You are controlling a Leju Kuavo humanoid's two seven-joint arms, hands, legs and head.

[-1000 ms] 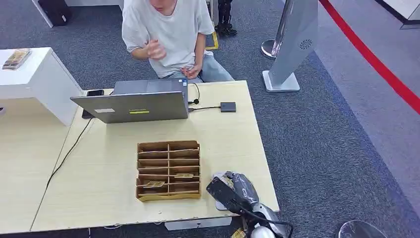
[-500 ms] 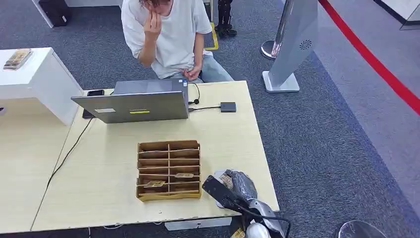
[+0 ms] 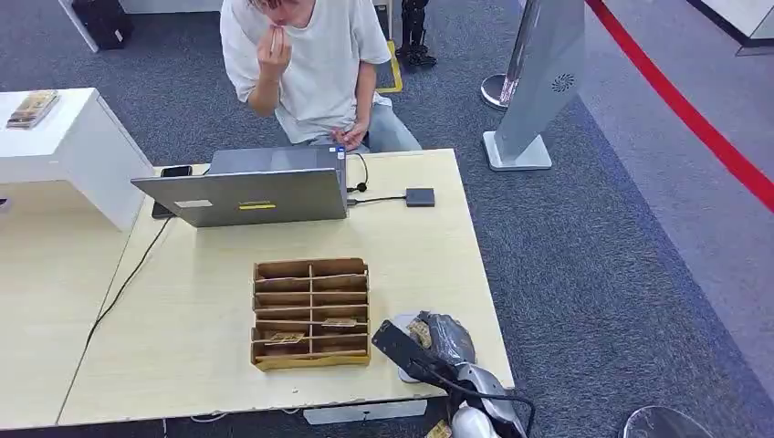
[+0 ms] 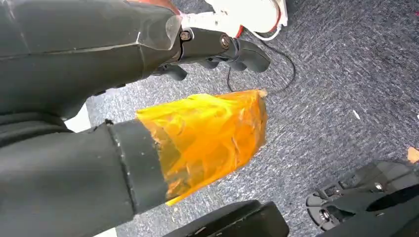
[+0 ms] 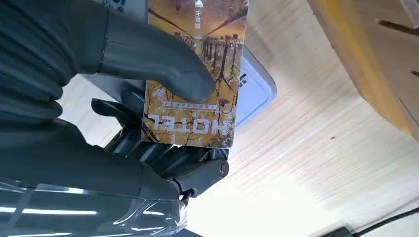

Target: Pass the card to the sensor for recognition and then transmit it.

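My right hand (image 3: 441, 341) is over the table's front right corner, pinching a brown and gold card (image 3: 420, 330) above the white sensor pad (image 3: 400, 321). In the right wrist view the card (image 5: 197, 74), printed HOTEL, is pressed by the thumb (image 5: 158, 64) against the darker fingers, its face held flat just over the sensor pad (image 5: 254, 91). My left hand (image 4: 148, 54) hangs over the grey carpet and holds nothing, its thumb (image 4: 207, 133) wrapped in yellow tape.
A cardboard slotted box (image 3: 310, 313) with a few cards stands just left of the sensor. A laptop (image 3: 246, 187) and a small black device (image 3: 420, 196) sit at the table's far side, with a person (image 3: 306, 64) seated behind. A grey kiosk (image 3: 538, 82) stands at the far right.
My right hand with the card has shifted slightly left and nearer over the sensor. The person has raised a hand to the face.
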